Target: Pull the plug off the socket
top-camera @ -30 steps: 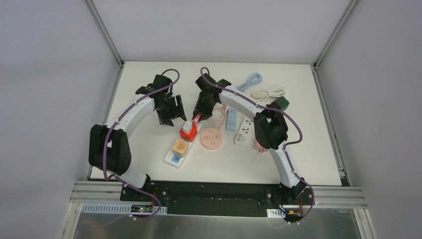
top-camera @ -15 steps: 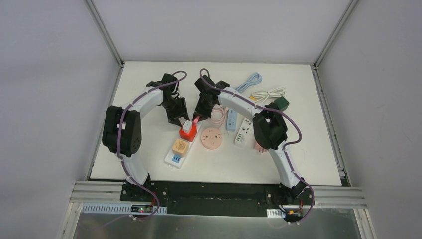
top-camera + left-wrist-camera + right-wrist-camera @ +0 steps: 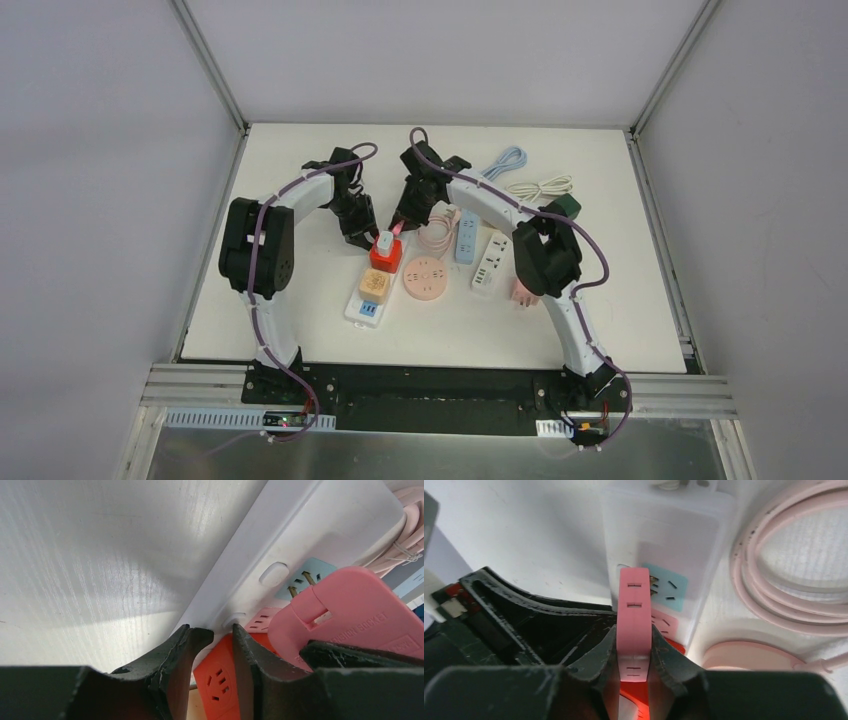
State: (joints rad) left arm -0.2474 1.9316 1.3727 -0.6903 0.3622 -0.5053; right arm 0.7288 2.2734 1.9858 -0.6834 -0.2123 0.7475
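Plug [image 3: 350,615] pink, flat, w/ brass prongs [image 3: 310,579]

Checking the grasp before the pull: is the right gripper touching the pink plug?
Touching. The right wrist view shows the right gripper closed on the pink plug, both fingers against its sides.

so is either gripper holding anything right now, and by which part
The right gripper pinches the pink plug by its two broad flat faces. The left gripper sits at the white power strip's edge; a grip cannot be told.
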